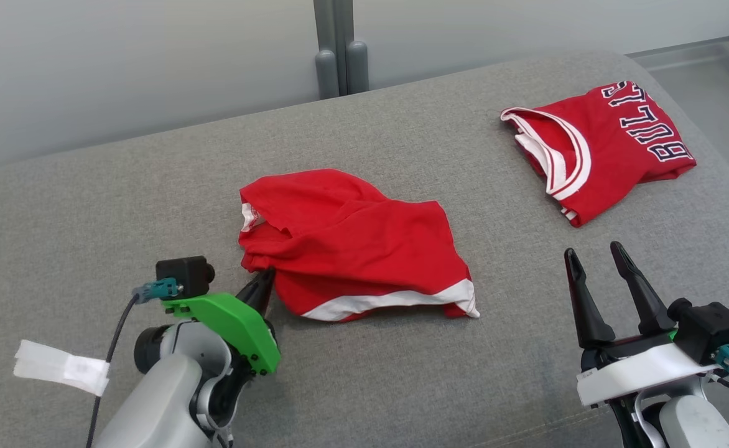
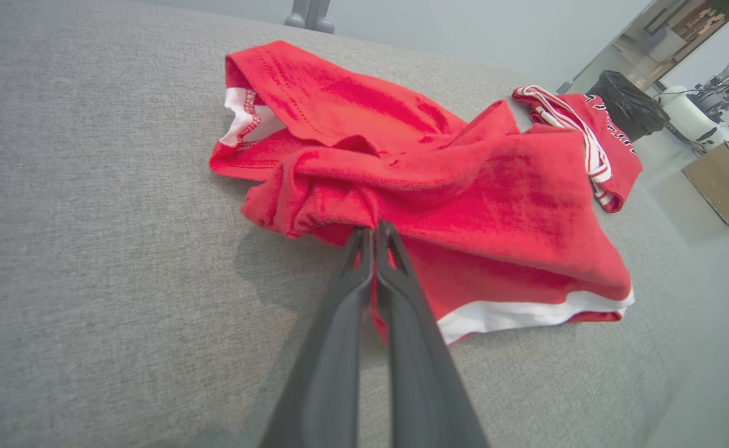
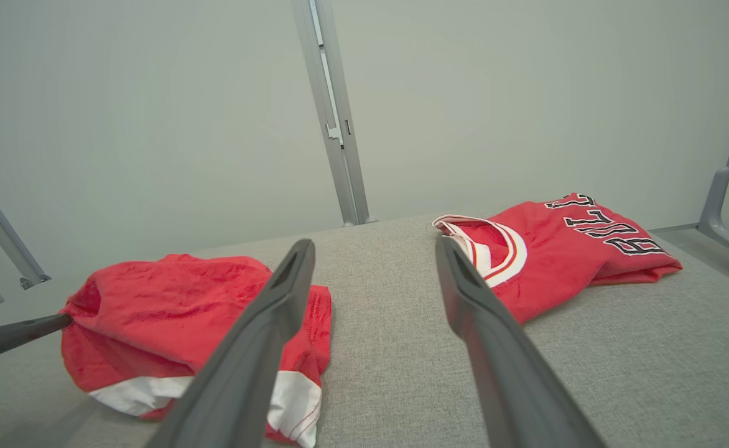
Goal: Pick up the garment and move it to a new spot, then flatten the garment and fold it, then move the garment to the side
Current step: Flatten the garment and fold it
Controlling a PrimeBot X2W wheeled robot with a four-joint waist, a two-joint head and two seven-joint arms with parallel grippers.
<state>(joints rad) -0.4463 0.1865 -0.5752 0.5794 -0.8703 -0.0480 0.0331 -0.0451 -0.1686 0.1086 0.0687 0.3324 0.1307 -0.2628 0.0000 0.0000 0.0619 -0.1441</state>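
Note:
A crumpled red garment (image 1: 352, 242) with a white hem band lies mid-way across the grey cushioned surface (image 1: 91, 205). My left gripper (image 1: 266, 278) is at the garment's near left edge. Its two dark fingers are pressed together, pinching a fold of the red cloth (image 2: 339, 211). In the left wrist view the left gripper (image 2: 374, 231) has its tips in view at the edge of that fold. My right gripper (image 1: 593, 252) hovers open at the lower right, apart from the garment (image 3: 190, 311), with nothing between its fingers (image 3: 277, 298).
A folded red jersey (image 1: 607, 149) with white trim and dark lettering lies at the back right. A grey post (image 1: 339, 50) stands behind the surface's far edge. White tape (image 1: 60, 367) hangs off my left arm. A bin (image 2: 629, 106) and a box (image 2: 722, 183) stand beyond the right side.

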